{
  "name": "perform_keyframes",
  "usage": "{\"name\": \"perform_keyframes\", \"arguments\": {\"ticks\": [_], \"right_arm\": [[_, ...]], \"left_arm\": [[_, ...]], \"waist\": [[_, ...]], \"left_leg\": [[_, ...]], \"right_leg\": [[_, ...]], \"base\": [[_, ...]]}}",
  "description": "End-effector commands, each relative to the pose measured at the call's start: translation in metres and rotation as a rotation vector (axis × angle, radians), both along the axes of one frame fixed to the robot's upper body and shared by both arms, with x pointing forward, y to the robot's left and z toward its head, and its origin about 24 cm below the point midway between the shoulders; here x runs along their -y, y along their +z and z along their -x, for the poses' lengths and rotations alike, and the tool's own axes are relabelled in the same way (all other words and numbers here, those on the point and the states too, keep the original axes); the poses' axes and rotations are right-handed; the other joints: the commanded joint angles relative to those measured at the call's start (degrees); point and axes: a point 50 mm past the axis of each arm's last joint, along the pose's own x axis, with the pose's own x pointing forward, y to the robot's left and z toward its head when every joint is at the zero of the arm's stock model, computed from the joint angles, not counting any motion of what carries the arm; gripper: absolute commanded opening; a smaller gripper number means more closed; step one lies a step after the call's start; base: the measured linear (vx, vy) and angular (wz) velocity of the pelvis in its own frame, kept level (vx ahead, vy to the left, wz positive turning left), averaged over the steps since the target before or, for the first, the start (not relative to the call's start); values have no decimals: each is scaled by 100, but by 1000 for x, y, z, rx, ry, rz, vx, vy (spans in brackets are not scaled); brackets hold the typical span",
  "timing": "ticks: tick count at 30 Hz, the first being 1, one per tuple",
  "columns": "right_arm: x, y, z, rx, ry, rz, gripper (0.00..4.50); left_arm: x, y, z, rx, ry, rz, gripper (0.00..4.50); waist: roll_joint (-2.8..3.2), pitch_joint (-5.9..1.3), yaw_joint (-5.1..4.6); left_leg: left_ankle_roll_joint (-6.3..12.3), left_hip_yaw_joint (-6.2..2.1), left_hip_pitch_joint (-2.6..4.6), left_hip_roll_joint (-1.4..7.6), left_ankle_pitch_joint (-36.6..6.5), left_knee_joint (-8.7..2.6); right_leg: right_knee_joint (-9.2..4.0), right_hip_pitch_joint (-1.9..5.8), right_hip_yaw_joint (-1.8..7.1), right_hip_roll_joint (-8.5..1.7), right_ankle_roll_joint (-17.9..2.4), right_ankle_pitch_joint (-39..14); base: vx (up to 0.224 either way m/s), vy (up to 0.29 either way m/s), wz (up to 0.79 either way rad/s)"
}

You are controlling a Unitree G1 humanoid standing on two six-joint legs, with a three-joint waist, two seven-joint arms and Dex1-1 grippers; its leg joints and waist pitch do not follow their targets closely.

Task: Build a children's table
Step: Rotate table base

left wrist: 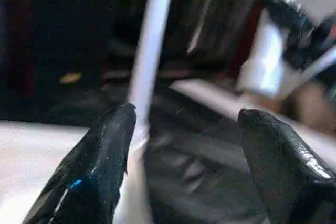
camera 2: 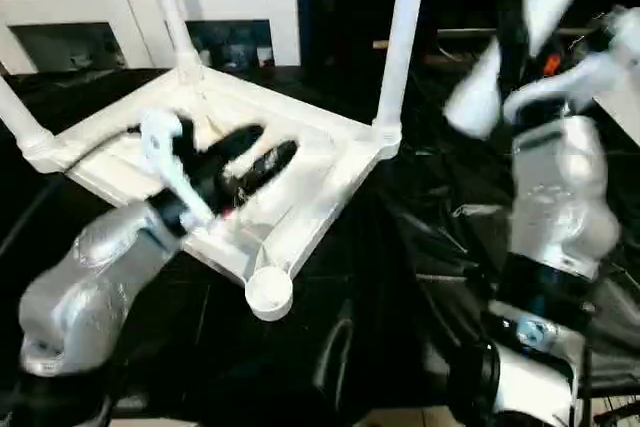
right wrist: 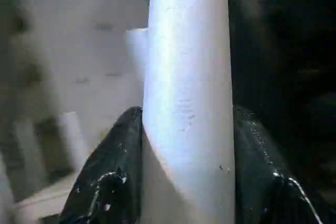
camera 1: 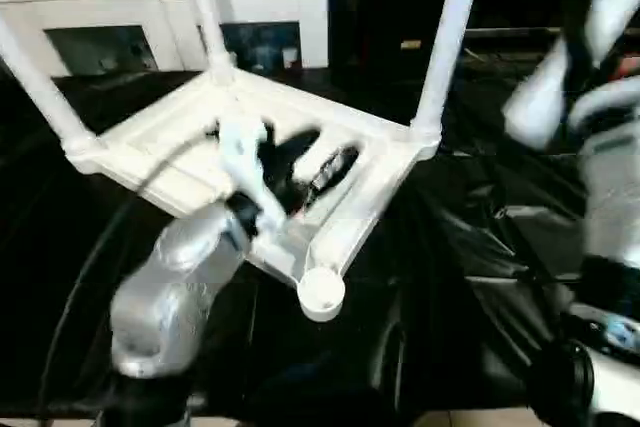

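The white tabletop (camera 1: 165, 162) lies upside down on a black sheet. Three white legs stand up from its corner sockets: one at the back (camera 1: 203, 7), one on the left (camera 1: 35, 82) and one on the right (camera 1: 450, 37). The near corner socket (camera 1: 321, 290) holds no leg. My left gripper (camera 1: 325, 152) hovers over the tabletop's underside, open and holding nothing, and its wrist view looks past the fingertips (left wrist: 118, 129) at a standing leg (left wrist: 152, 40). A fourth leg (camera 2: 520, 37) is raised at the right, and my right gripper (right wrist: 188, 116) is shut on this leg (right wrist: 189, 51).
A white cabinet with glass doors (camera 1: 150, 7) stands behind the work. A crinkled black sheet (camera 1: 470, 247) covers the surface around the tabletop. My right forearm (camera 2: 560, 197) rises at the right side.
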Motion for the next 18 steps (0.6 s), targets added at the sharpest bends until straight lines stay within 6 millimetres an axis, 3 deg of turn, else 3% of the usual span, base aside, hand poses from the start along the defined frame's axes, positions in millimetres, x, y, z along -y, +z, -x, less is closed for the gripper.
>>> {"name": "perform_keyframes", "arguments": {"ticks": [1, 2, 3, 4, 5, 6, 7, 9, 10, 11, 14, 16, 18], "right_arm": [[-23, 1, 7, 24, 213, 8, 180], [-23, 1, 7, 24, 213, 8, 180], [-28, 2, 9, 34, 262, 15, 180], [-40, -1, 13, 19, 376, 26, 180], [-40, -1, 13, 19, 376, 26, 180], [-45, -4, 13, 1, 417, 47, 180], [-54, -12, 14, -44, 491, 81, 180], [-64, -22, 14, -93, 564, 124, 180], [-69, -27, 15, -113, 592, 142, 180], [-76, -33, 16, -132, 633, 171, 180], [-94, -41, 21, -170, 746, 221, 180], [-103, -44, 24, -187, 808, 233, 180], [-105, -45, 25, -190, 814, 237, 180]], "left_arm": [[-5, 23, -6, 45, -7, 88, 386], [-5, 23, -6, 45, -7, 88, 386], [-6, 30, -9, 56, -9, 114, 391], [-8, 43, -14, 77, -6, 154, 402], [-8, 43, -14, 77, -6, 154, 415], [-9, 50, -16, 86, -5, 174, 424], [-9, 57, -18, 97, -9, 183, 436], [-9, 63, -21, 99, -19, 187, 444], [-8, 65, -22, 97, -25, 186, 450], [-7, 65, -24, 79, -32, 182, 450], [-3, 61, -31, 12, -28, 142, 450], [-2, 55, -36, -35, 4, 120, 450], [-1, 54, -37, -46, 6, 127, 450]], "waist": [[-223, -397, 22], [-163, -403, 38], [-167, -397, 38], [-238, -387, 26], [-223, -403, 65], [-252, -404, 68], [-332, -402, 63], [-261, -408, 105], [-317, -405, 96], [-309, -411, 104], [-366, -423, 119], [-406, -413, 127], [-390, -411, 180]], "left_leg": [[441, -58, 39, 228, -551, -406], [420, -70, 56, 235, -560, -404], [379, -77, 47, 237, -561, -412], [377, -71, 40, 235, -561, -415], [376, -80, 54, 237, -500, -413], [365, -83, 28, 232, -395, -411], [362, -72, 31, 250, -350, -419], [282, -77, 56, 243, -362, -413], [278, -77, 47, 250, -344, -421], [216, -91, 50, 266, -340, -431], [240, -92, 68, 273, -167, -423], [266, -80, 57, 260, -177, -420], [209, -85, 70, 282, -197, -429]], "right_leg": [[-452, 314, 204, -311, -1217, -1053], [-462, 292, 207, -318, -1225, -1150], [-470, 299, 200, -319, -1181, -1220], [-479, 301, 202, -309, -1146, -1240], [-456, 303, 210, -329, -1123, -1231], [-445, 314, 202, -333, -1107, -1191], [-460, 299, 203, -336, -1075, -1166], [-442, 285, 209, -330, -1062, -1160], [-448, 290, 207, -337, -1062, -1113], [-421, 295, 202, -345, -1076, -1013], [-380, 300, 210, -349, -1164, -585], [-388, 314, 220, -354, -1163, -570], [-392, 308, 226, -383, -1142, -668]], "base": [[0, 0, 0], [0, 0, 0], [0, 0, 0], [0, 0, 0], [0, 0, 0], [0, 0, 0], [0, 0, 0], [0, 0, 0], [0, 0, 0], [0, 0, 0], [0, 0, 0], [0, 0, 0], [0, 0, 0]]}}
